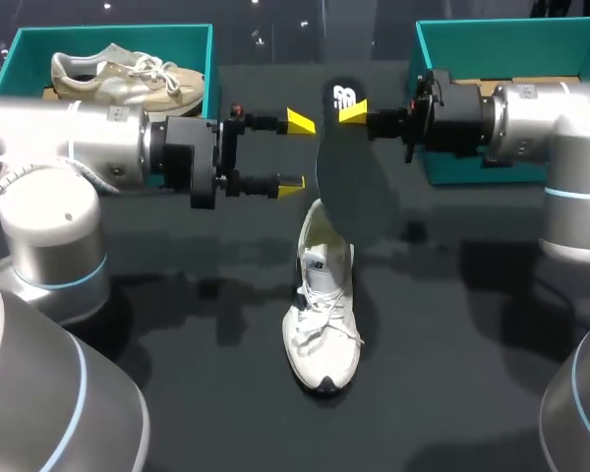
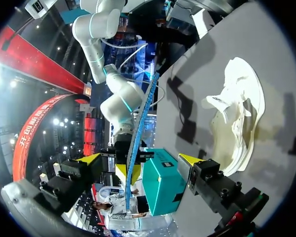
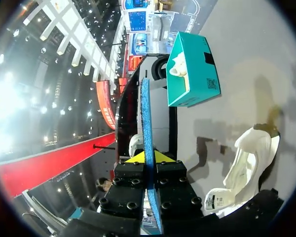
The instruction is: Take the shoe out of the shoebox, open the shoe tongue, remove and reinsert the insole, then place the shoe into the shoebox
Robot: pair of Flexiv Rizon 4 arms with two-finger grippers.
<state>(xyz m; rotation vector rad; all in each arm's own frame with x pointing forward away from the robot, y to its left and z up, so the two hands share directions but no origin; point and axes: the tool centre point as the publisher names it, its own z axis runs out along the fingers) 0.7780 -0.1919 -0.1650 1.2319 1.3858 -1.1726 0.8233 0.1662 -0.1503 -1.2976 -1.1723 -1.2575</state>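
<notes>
A white shoe lies on the dark table, toe toward the front edge, tongue pulled up. Above it hangs a dark insole, held by its heel end in my right gripper, which is shut on it. In the right wrist view the insole shows edge-on, blue, clamped between the yellow tips, with the shoe below. My left gripper stands open just left of the insole, not touching it. In the left wrist view the insole hangs ahead between the open fingertips, and the shoe lies beside.
A teal shoebox at the back left holds a beige shoe. A second teal shoebox stands at the back right behind my right arm. The teal box also shows in the right wrist view.
</notes>
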